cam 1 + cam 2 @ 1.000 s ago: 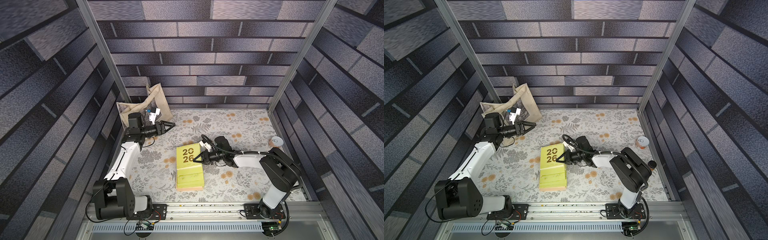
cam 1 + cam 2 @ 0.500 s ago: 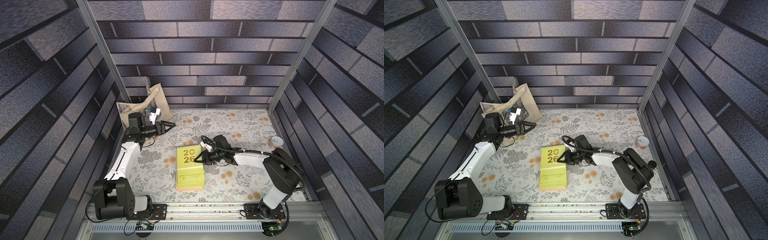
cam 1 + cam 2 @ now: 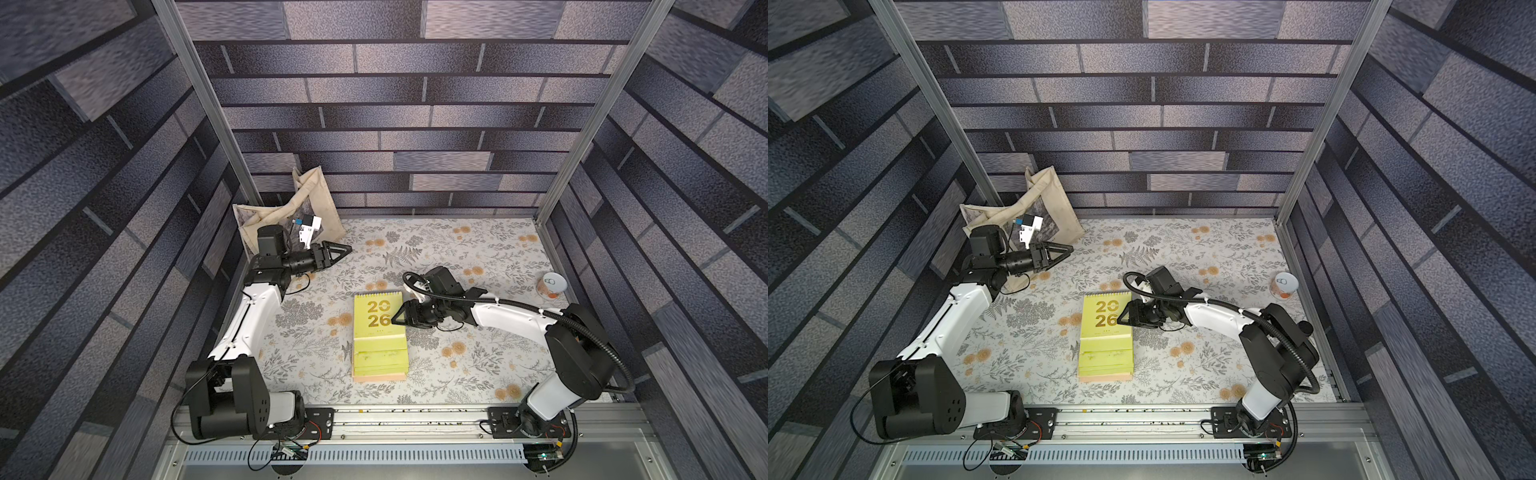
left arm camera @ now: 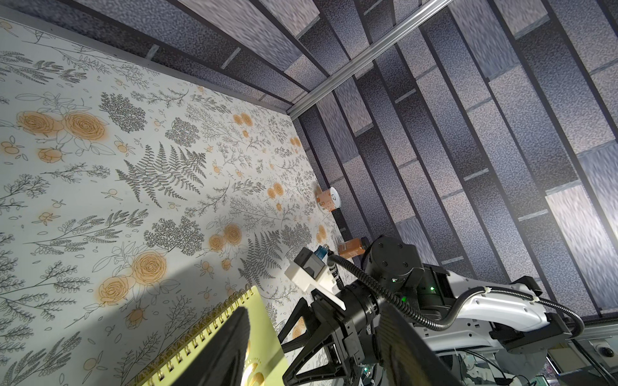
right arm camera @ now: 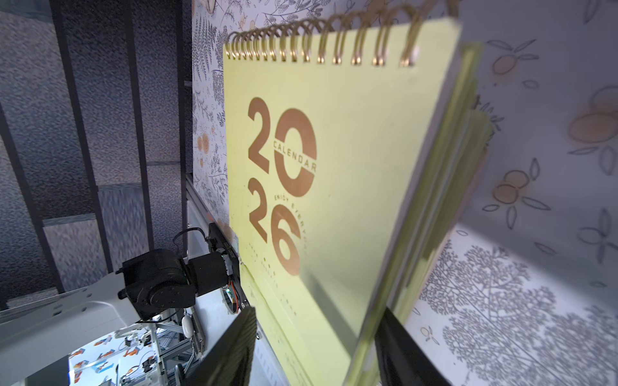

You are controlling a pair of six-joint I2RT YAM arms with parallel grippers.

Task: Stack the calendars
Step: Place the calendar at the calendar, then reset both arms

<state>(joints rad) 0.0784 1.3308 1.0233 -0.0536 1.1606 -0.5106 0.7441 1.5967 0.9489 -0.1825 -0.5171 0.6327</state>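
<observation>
Calendars (image 3: 380,353) in one pile on floral table (image 3: 478,374), green over pink. Right gripper (image 3: 397,320) at pile's right edge, jaws apart astride top cover, no pinch. Looks like the release step. Next: back out sideways without dragging the cover. Left gripper (image 3: 343,250) beyond pile, agape, empty, by tote bag (image 3: 316,195).

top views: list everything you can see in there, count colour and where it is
calendars: one stack, number unclear; lime-green on top with gold 2026, peach at the bottom; middle of the table
tote bag: one, cream with grey print, far left corner
can: one, white top and orange side, by the right wall
table: one, pale floral print
left gripper: one, black, open and empty, in front of the tote bag
right gripper: one, black, open, at the calendars' right edge
</observation>
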